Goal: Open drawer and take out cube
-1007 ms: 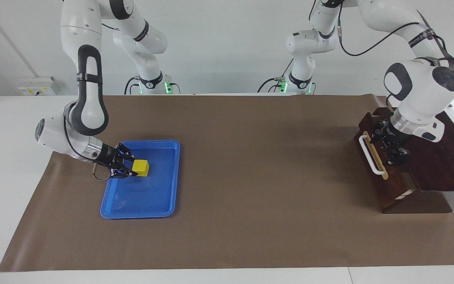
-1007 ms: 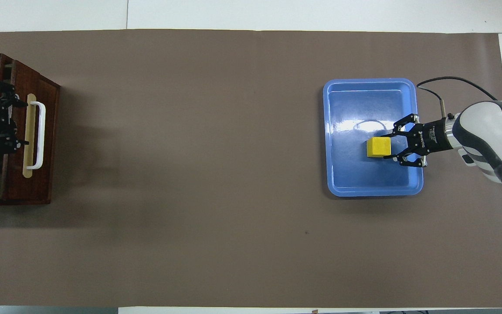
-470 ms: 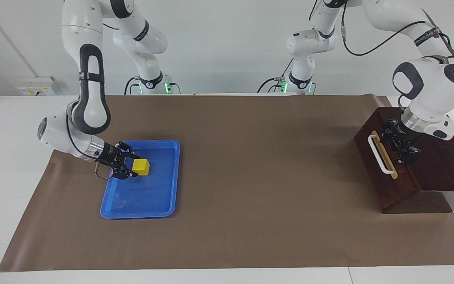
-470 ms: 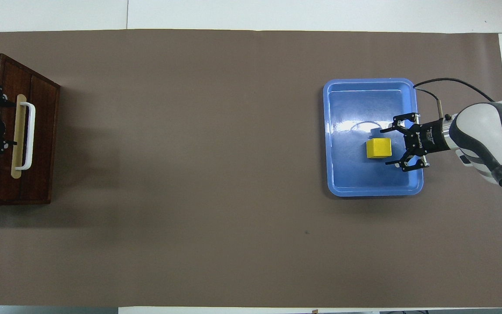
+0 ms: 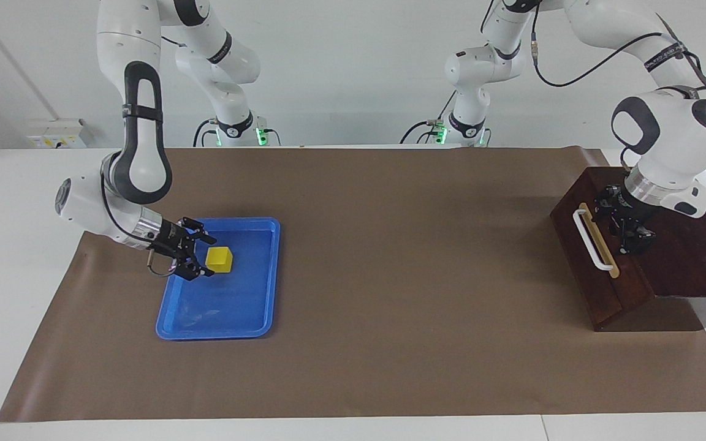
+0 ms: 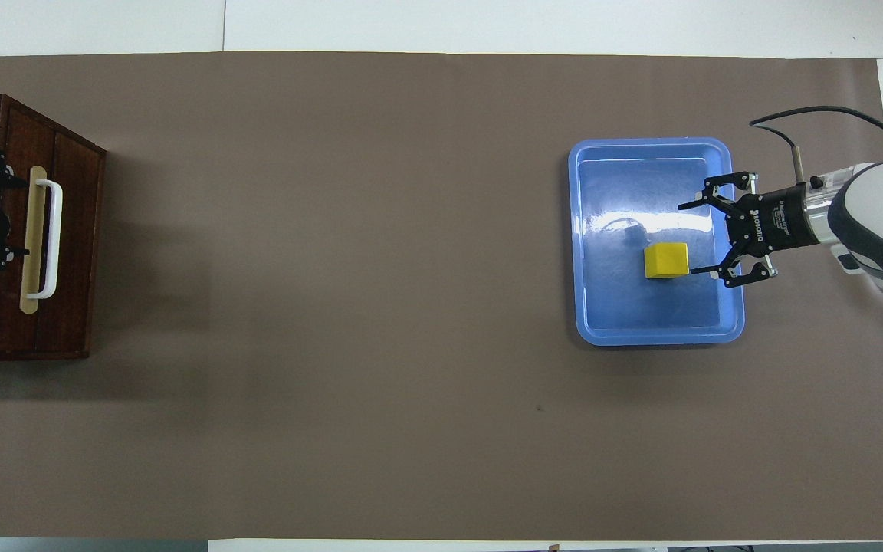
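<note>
Right pincer (image 5: 201, 253) open, empty, over the blue tray (image 6: 602, 322), at 3 o'clock of the cube (image 6: 666, 260) in overhead view. One yellow cube in one tray. Left pincer (image 5: 629, 236) open over the dark box (image 5: 690, 257); one drawer (image 5: 598, 282), shut. Pincer lettering unreadable. One brown mat (image 5: 390, 275) on table (image 5: 10, 245).

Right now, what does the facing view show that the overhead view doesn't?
Only the facing view shows both arms whole, with their bases, the wall, and the left gripper complete, over the top of the box by the closed drawer. Only the overhead view shows the tray squarely from above, with the open right gripper beside the cube and apart from it. Both show the cube lying free in the tray, the drawer's handle and the brown mat.
</note>
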Robot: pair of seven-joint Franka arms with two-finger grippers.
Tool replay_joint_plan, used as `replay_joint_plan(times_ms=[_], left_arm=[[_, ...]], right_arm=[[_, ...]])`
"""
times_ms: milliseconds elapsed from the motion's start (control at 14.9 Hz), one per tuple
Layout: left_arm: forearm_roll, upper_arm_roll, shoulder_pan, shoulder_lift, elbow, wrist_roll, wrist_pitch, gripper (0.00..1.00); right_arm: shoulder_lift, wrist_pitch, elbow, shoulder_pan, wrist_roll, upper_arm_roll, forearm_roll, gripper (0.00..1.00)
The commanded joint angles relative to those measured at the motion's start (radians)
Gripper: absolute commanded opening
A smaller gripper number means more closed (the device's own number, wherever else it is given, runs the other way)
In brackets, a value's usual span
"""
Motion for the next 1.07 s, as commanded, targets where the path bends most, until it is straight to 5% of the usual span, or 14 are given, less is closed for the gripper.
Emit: replay_joint_plan(times_ms=[0, 268, 537, 1007], left_arm=[[0.02, -0.01, -0.019, -0.041, 0.039, 0.032, -0.092, 1.0], [0.018, -0.014, -0.087, -0.155, 0.061, 0.257, -0.237, 1.0], [0.008, -0.036, -0.111, -0.206, 0.061, 0.674, -0.35, 1.0], [-0.029, -0.036, -0.125, -0.2, 0.101, 1.164, -0.436, 1.0]], right_arm=[[-0.109, -0.056, 0.002, 0.014, 0.016, 0.003, -0.103, 1.0], [-0.217, -0.19, 0.071, 0.072, -0.01, 0.007, -0.319, 1.0], [-0.318, -0.282, 0.109, 0.155, -0.241, 0.007, -0.517, 1.0], [-0.292, -0.297, 0.219, 0.129, -0.794, -0.005, -0.626, 1.0]])
